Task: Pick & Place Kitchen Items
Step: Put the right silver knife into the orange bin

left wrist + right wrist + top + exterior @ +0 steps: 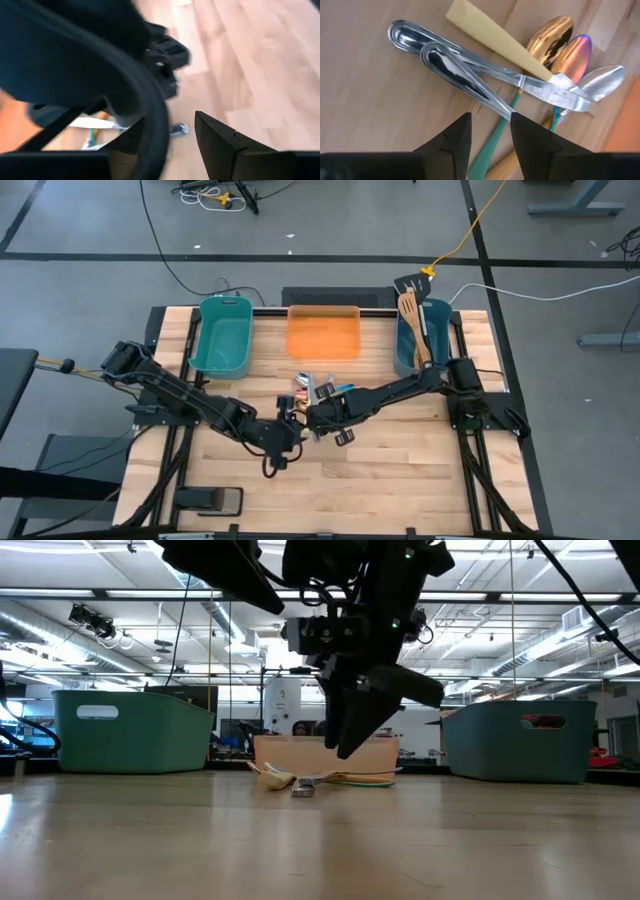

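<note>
While the right gripper [487, 131] hovers empty, fingers parted, over the utensils [485, 75] heaped mid-table, the left gripper [180, 142] waits beside it, also parted. Only a black turner and a wooden utensil [412, 320] sit binned; most remain.

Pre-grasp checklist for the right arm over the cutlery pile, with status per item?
1. Right gripper above the utensil pile: ok.
2. Its fingers open, nothing between them: ok.
3. Single target: not ok; silver spoons, pale spatula and gold spoon overlap.
4. Left gripper clear of right: not ok, close beside it.
5. Right teal tub has room: cannot tell; utensils already lean there.
</note>
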Available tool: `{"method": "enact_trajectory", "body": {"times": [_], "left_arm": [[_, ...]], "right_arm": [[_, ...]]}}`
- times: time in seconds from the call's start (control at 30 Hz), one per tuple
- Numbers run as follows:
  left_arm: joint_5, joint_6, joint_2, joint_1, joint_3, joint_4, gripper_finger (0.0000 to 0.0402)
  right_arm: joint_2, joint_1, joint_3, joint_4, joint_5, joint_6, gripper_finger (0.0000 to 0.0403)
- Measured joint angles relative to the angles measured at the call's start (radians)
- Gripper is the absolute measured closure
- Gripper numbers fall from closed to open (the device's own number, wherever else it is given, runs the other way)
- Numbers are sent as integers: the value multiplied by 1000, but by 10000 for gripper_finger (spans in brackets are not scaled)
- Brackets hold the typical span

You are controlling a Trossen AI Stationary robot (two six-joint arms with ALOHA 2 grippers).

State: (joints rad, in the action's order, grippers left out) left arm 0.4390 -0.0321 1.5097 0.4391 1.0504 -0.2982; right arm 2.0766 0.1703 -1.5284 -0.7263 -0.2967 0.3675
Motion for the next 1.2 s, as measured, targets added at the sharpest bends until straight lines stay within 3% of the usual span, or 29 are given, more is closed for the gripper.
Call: {"method": "enact_trajectory", "body": {"times": [0.1, 0.57, 1.2], "left_arm": [[-37, 3, -6, 9, 1, -30, 259], [-235, -32, -91, 43, 1, -45, 259], [-242, -34, -121, 70, 2, -62, 259]], "right_arm": [[7, -1, 0, 9, -32, 18, 257], [6, -7, 0, 44, 1, 35, 210], [12, -10, 88, 148, -4, 79, 211]]}}
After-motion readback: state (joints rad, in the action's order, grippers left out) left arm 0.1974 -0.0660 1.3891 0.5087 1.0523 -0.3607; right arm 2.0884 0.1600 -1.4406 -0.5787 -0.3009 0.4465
